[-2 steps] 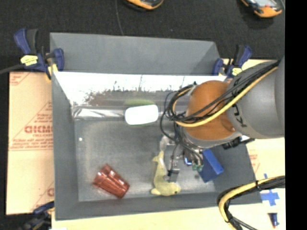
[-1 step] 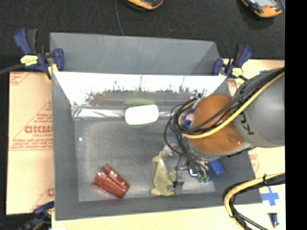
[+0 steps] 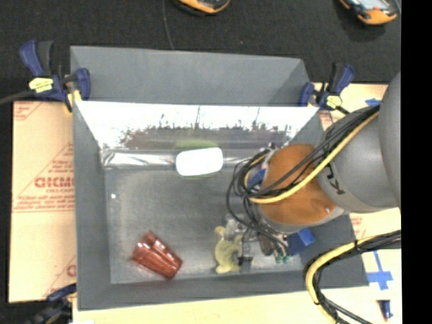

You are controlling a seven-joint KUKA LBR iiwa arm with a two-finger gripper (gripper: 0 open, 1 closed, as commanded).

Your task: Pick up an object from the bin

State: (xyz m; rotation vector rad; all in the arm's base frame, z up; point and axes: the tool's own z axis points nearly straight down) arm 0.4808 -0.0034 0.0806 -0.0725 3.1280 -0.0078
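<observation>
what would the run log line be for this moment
claw: down in bin, by near wall | nearest: yellowish thing, beside claw | elsewhere: red piece, white oval | grasp: cannot tell

Bright white glare on far wall of bin (image 3: 196,117), floor dimmer, surroundings dark

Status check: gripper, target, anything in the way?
Gripper low at near wall of bin. Pale yellow lump right beside it, hold unconfirmed. Red ridged piece, white oval lie apart.

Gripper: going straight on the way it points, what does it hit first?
Probably the small pale yellow lumpy thing just beside the gripper; if it misses that, the floor of the grey metal bin. Depth is unclear.
</observation>
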